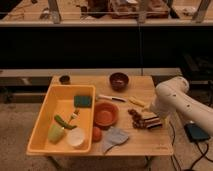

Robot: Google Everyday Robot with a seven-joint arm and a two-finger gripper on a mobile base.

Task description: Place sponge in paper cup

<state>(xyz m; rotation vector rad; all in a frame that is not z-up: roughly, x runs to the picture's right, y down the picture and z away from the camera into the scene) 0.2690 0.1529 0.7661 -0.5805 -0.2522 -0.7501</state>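
While the light wooden table (150, 87) fills the middle of the view, the large yellow rectangular plastic bin (47, 107) takes up its left part, well to the left of the pale gripper (149, 121). The white robot arm (175, 100) comes in from the right edge of the view and carries that gripper low over the tabletop. Whether the gripper is apart or together cannot be told.

Near the gripper's left, between it and the bin, stands the round red-orange bowl (106, 115). Left of the gripper and nearer the camera lies the crumpled grey-blue cloth (116, 137). Beyond the gripper, toward the table's far edge, sits the round dark brown bowl (119, 81).

The teal rectangular sponge (82, 101) lies inside the bin at its far right corner, well apart from the gripper. The white paper cup (76, 137) stands in the bin's near right corner, left of the cloth, and the sponge is also in the bin. Just beside the gripper's left is a dark brown clump (135, 116), too small to identify.
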